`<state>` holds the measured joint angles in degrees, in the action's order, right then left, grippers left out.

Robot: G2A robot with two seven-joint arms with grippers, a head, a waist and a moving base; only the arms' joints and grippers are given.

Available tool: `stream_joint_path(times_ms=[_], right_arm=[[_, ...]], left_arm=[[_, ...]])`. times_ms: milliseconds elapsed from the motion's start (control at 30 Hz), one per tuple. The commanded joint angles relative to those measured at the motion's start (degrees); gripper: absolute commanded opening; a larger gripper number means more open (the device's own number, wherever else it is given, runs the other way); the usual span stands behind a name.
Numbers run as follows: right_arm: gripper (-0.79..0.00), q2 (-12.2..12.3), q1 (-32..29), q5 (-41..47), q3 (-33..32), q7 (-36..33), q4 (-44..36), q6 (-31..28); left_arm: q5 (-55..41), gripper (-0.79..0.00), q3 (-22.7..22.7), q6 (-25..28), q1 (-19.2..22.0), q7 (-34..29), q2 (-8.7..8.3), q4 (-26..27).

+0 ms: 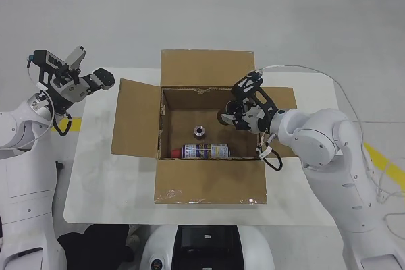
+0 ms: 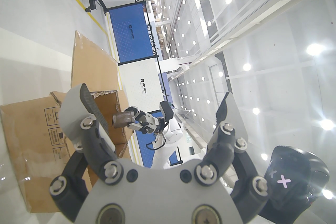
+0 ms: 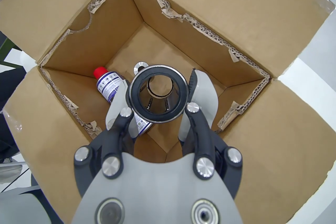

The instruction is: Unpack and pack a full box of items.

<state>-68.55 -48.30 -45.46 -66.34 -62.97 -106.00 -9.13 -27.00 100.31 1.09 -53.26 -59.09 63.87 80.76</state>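
An open cardboard box (image 1: 138,118) stands mid-table with all flaps folded out. On its floor lie a spray can (image 1: 204,151) with a red cap and a small metal disc (image 1: 200,131). My right gripper (image 1: 231,116) hangs over the box's right side, shut on a hollow metal cylinder (image 3: 159,95) with a black rubber rim. The can (image 3: 108,83) and the disc (image 3: 140,67) lie below it in the box (image 3: 236,12). My left gripper (image 1: 94,75) is open and holds nothing, raised off the table left of the box. The left gripper (image 2: 155,101) points sideways toward the box (image 2: 31,128) and the cylinder (image 2: 123,119).
The white table (image 1: 101,189) has bare surface left of the box and along the front edge. The right flap lies under my right arm. Yellow floor tape (image 1: 391,169) runs at the right, off the table.
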Motion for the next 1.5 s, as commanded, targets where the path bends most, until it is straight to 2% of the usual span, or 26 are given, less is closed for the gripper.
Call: stream_joint_path(times_ms=[0,733,900,1033,1267,1467], right_arm=[[-0.785,0.0,0.0,0.0,0.0,0.0,0.0,0.0],[-0.785,0.0,0.0,0.0,0.0,0.0,0.0,0.0],[-0.785,0.4,-1.1,-0.8,-1.7,1.7,-1.2,0.0],[-0.785,1.0,-2.0,-1.3,-5.2,0.2,-4.0,0.3],[-0.785,2.4,-5.0,0.9,-15.0,-1.7,-9.1,1.3],[-0.785,3.4,-8.9,0.1,-22.9,-1.6,-10.3,2.9]], left_arm=[[0.0,0.000,0.0,0.0,0.0,0.0,0.00,0.0],[0.0,0.000,0.0,0.0,0.0,0.0,0.00,0.0],[0.0,0.000,0.0,0.0,0.0,0.0,0.00,0.0],[0.0,0.000,0.0,0.0,0.0,0.0,0.00,0.0],[0.0,0.000,0.0,0.0,0.0,0.0,0.00,0.0],[0.0,0.000,0.0,0.0,0.0,0.0,0.00,0.0]])
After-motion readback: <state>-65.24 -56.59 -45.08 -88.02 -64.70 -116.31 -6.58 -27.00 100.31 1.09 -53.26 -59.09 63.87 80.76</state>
